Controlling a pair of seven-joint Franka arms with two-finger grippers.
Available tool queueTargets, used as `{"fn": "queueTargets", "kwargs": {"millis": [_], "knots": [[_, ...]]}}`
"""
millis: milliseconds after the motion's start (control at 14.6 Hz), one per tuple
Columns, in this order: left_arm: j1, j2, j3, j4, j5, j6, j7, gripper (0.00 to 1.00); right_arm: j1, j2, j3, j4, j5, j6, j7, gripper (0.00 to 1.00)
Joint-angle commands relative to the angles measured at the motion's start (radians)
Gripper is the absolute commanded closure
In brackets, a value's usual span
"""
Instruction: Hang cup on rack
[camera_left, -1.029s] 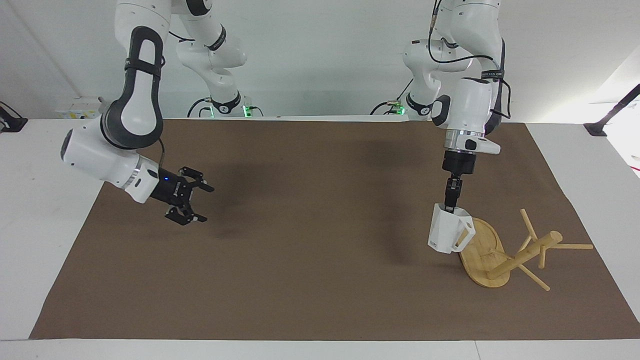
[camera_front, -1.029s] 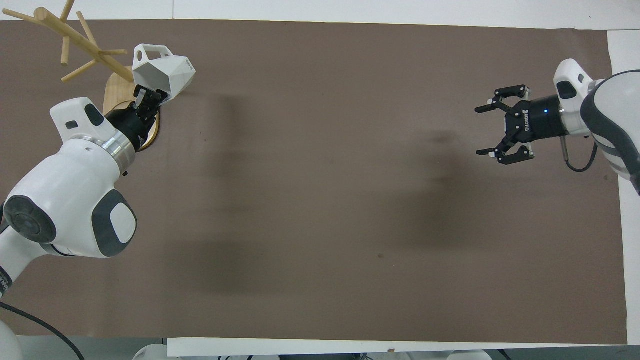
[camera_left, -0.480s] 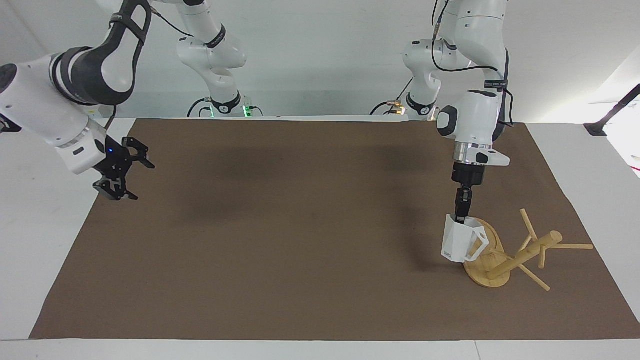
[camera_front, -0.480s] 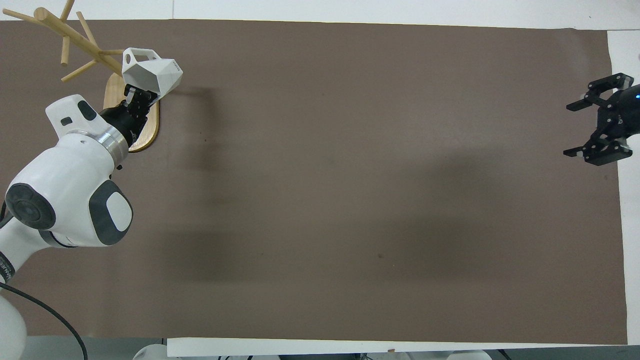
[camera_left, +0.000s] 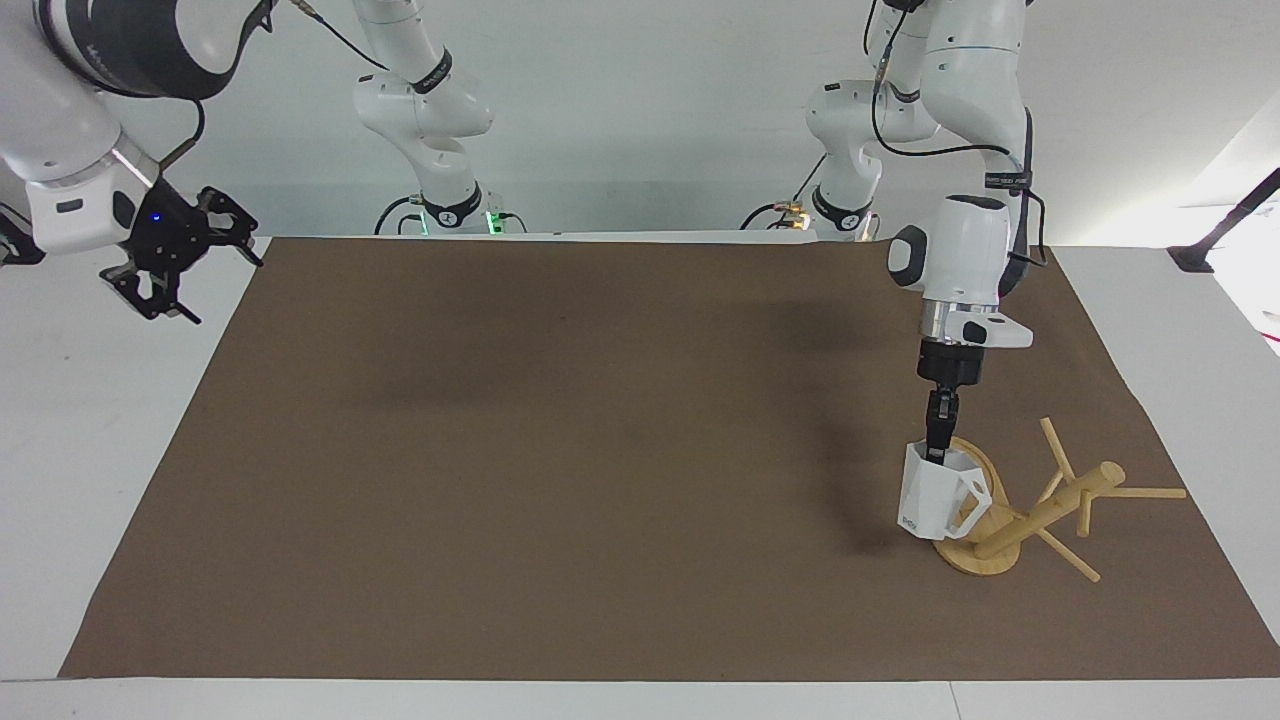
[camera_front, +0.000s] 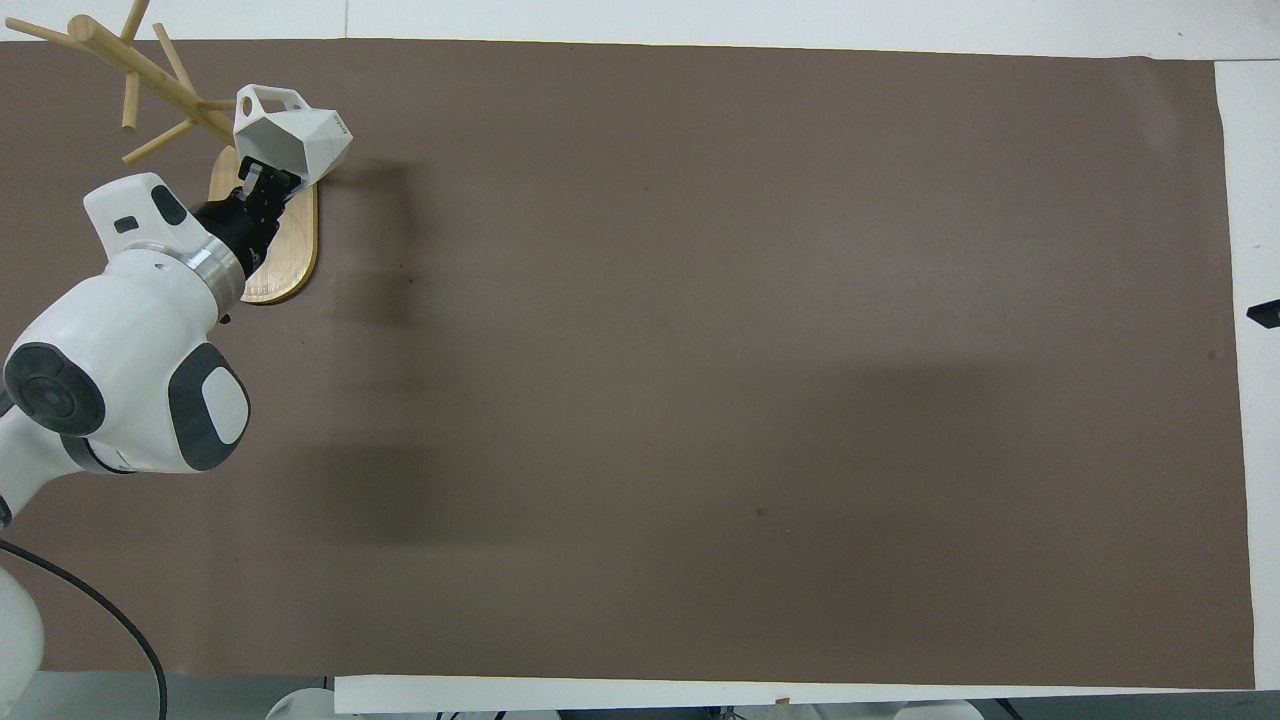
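Note:
The white faceted cup (camera_left: 932, 497) (camera_front: 292, 140) hangs tilted from its rim, with my left gripper (camera_left: 938, 456) (camera_front: 262, 182) shut on the rim wall. It sits just over the oval base of the bamboo rack (camera_left: 1052, 508) (camera_front: 150, 76), close to the foot of the post. The cup's handle points at the post and the lower pegs. Whether the handle touches a peg cannot be made out. My right gripper (camera_left: 168, 272) is open and holds nothing. It is raised over the white table edge at the right arm's end, off the mat.
A brown mat (camera_left: 600, 450) (camera_front: 700, 350) covers most of the white table (camera_left: 80, 420). Only a dark tip of the right gripper shows at the edge of the overhead view.
My left gripper has carried the cup sideways and a little down, closer to the rack's post. The right arm has pulled back and up, off the mat toward its own end.

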Motion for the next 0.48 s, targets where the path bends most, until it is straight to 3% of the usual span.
{"fn": "queueTargets", "kwargs": {"millis": [0,343,412], "knots": [[0.028,0.008,-0.011,0.014,0.024,-0.01,-0.005,1.0,0.061,-0.015,0.012,0.012,-0.096,-0.039,0.291,0.0],[0.054,0.028,-0.008,0.021,0.024,-0.012,-0.003,1.0,0.069,-0.017,0.013,0.021,-0.092,-0.119,0.699,0.0],[0.054,0.028,-0.006,0.027,0.022,-0.013,-0.002,0.87,0.067,-0.017,0.018,0.024,-0.093,-0.122,0.781,0.0]]}}
